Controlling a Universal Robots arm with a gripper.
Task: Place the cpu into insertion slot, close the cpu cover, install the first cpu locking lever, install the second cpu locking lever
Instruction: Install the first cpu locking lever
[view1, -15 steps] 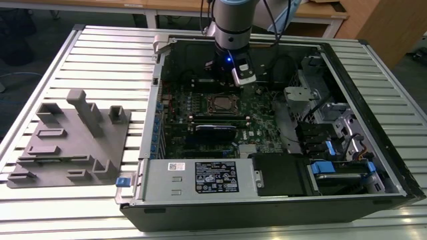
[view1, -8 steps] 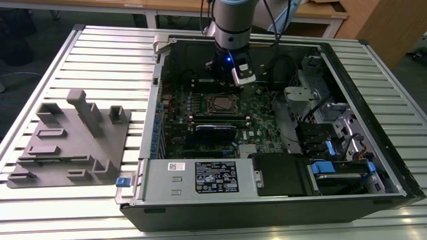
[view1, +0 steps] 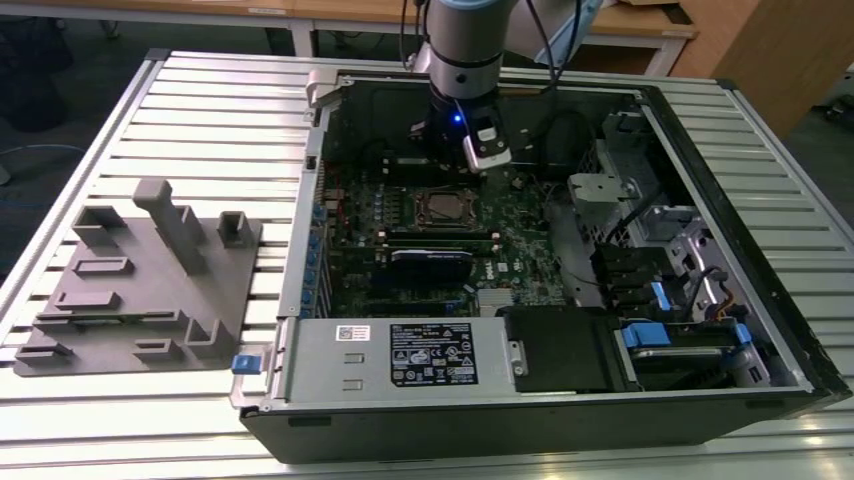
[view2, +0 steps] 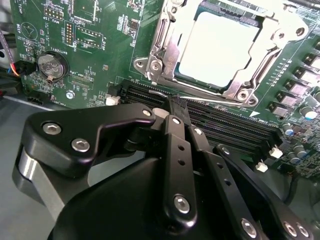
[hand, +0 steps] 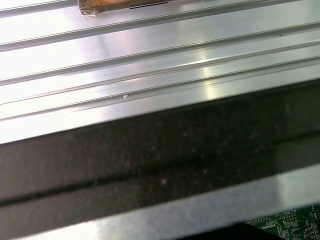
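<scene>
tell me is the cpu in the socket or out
In: the cpu lies flat inside the cpu cover's window on the board.

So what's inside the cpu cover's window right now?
The cpu, dull silvery top up, fills the window of the cpu cover. The socket floor beneath it is covered and cannot be seen.

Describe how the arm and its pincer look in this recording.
The arm is a silvery-grey cylinder with a pale blue cap and black bands, ending in a black wrist with a small blue light and a white camera block on its side. In the second wrist view the pincer is matte black, built of jointed link bars with silver screw heads.
</scene>
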